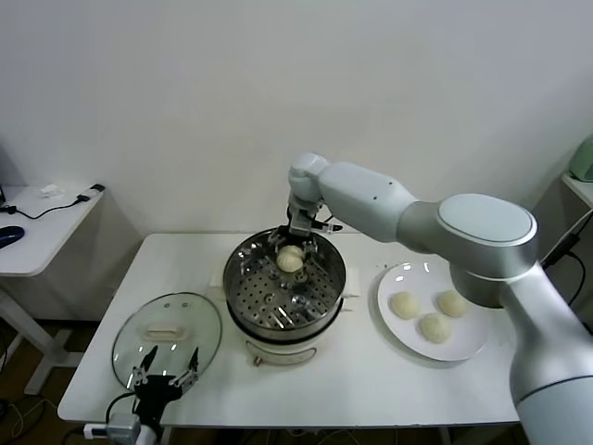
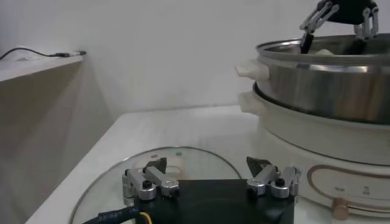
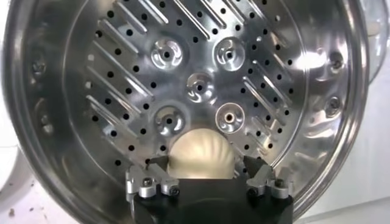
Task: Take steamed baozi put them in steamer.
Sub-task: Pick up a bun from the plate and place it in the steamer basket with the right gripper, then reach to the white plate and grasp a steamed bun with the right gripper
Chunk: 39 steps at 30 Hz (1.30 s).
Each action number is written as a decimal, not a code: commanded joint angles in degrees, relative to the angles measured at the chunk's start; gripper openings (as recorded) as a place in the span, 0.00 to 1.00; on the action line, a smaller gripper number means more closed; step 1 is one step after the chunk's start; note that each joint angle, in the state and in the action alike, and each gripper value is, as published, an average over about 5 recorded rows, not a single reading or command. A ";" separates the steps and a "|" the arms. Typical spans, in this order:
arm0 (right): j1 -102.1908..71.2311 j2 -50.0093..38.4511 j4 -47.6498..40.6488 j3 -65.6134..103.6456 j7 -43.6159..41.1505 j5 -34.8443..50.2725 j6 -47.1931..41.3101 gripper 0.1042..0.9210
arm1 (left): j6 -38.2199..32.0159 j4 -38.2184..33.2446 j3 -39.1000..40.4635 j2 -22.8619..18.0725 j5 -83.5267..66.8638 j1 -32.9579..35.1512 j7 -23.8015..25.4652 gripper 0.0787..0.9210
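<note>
One baozi (image 3: pixel 201 154) sits in the steamer (image 1: pixel 243 283) between the right gripper's (image 1: pixel 295 243) parted fingers (image 3: pixel 263 171).

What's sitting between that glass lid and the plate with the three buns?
The steamer stands between the glass lid and the plate, as the head view shows. One baozi lies on its tray, under the right gripper.

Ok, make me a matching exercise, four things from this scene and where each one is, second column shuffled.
Things:
1. glass lid
2. three baozi
3. single baozi
4. left gripper

Places:
A. on the steamer tray, between the right gripper's open fingers
B. flat on the table, robot's left of the steamer
C. over the lid's near edge
D. on the white plate

Pairs: 1-B, 2-D, 3-A, 4-C
</note>
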 commanded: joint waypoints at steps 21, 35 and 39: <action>39.24 -41.90 40.04 -44.74 -0.76 43.48 -43.72 0.88 | 0.10 -1.38 0.20 -0.63 0.58 0.99 0.26 0.88; 6.82 -45.86 31.46 -24.55 7.36 39.41 -56.96 0.88 | 0.04 -0.76 -0.25 -0.85 0.40 1.19 0.24 0.88; -0.01 -43.05 27.90 -18.58 8.31 37.36 -57.57 0.88 | 0.05 -0.52 -0.41 -0.91 0.41 1.41 0.25 0.88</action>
